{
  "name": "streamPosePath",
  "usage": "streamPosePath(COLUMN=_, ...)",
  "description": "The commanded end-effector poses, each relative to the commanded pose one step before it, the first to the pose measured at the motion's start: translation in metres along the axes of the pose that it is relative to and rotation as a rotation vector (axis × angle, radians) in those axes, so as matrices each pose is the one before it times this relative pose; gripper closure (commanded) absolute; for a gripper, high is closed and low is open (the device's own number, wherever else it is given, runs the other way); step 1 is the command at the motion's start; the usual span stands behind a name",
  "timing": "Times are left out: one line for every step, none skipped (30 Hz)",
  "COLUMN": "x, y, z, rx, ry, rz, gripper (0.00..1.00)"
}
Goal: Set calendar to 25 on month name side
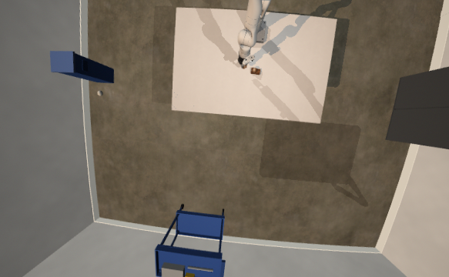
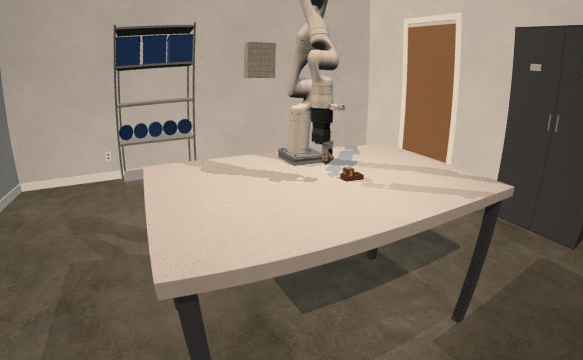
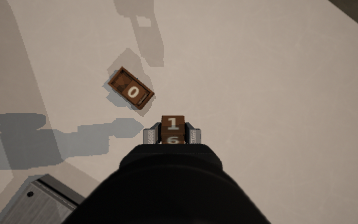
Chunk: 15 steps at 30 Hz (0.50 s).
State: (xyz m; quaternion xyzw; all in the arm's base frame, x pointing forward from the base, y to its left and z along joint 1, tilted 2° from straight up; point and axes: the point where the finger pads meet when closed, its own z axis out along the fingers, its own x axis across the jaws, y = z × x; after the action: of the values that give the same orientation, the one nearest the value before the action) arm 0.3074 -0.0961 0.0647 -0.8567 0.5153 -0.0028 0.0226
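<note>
from the wrist we see a brown tray (image 1: pixel 258 73) (image 2: pixel 353 177) (image 3: pixel 117 82) lying flat on the pale table (image 1: pixel 209 77) (image 2: pixel 251 210) (image 3: pixel 280 100). inside the tray, toward 1 end, sits 1 brown cube (image 2: pixel 348 171) (image 3: pixel 133 92) with a pale 0 on its upper face; the tray's other end holds no cube. near the tray, apart from it, the gripper (image 1: pixel 244 66) (image 2: pixel 327 158) (image 3: pixel 173 129) points down, its 2 fingers pinching the other cube (image 3: pixel 173 123), which shows us a 1 and a 6. the arm's base (image 1: pixel 262 35) (image 2: pixel 298 159) (image 3: pixel 35 202) stands farther from the tray than the gripper does.
</note>
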Motion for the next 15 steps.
streamPosePath(x=0.00031, y=0.00062, z=0.00014, rx=0.00562, ry=-0.00172, rz=0.00266, gripper=0.40)
streamPosePath(x=-0.00027, y=-0.00003, z=0.00026, rx=0.00330, ry=-0.00140, rz=-0.00035, gripper=0.40)
streamPosePath(x=-0.00030, y=-0.00004, z=0.00029, rx=0.00379, ry=-0.00156, rz=-0.00039, gripper=0.40)
streamPosePath(x=-0.00033, y=-0.00004, z=0.00032, rx=0.00429, ry=-0.00170, rz=-0.00042, gripper=0.40)
streamPosePath(x=-0.00035, y=-0.00005, z=0.00034, rx=0.00479, ry=-0.00182, rz=-0.00045, gripper=0.40)
streamPosePath(x=-0.00037, y=-0.00005, z=0.00035, rx=0.00528, ry=-0.00191, rz=-0.00047, gripper=0.40)
streamPosePath(x=-0.00038, y=-0.00005, z=0.00036, rx=0.00576, ry=-0.00197, rz=-0.00048, gripper=0.40)
streamPosePath(x=-0.00038, y=-0.00006, z=0.00037, rx=0.00622, ry=-0.00200, rz=-0.00048, gripper=0.40)
streamPosePath(x=-0.00038, y=-0.00006, z=0.00036, rx=0.00666, ry=-0.00199, rz=-0.00048, gripper=0.40)
streamPosePath(x=-0.00037, y=-0.00006, z=0.00035, rx=0.00707, ry=-0.00194, rz=-0.00047, gripper=0.40)
streamPosePath(x=-0.00035, y=-0.00006, z=0.00034, rx=0.00745, ry=-0.00186, rz=-0.00045, gripper=0.40)
streamPosePath(x=-0.00033, y=-0.00005, z=0.00031, rx=0.00780, ry=-0.00174, rz=-0.00042, gripper=0.40)
streamPosePath(x=-0.00030, y=-0.00005, z=0.00028, rx=0.00810, ry=-0.00159, rz=-0.00039, gripper=0.40)
streamPosePath(x=0.00000, y=0.00000, z=0.00000, rx=0.00000, ry=0.00000, rz=0.00000, gripper=0.40)
streamPosePath(x=0.00000, y=0.00000, z=0.00000, rx=0.00000, ry=0.00000, rz=0.00000, gripper=0.40)
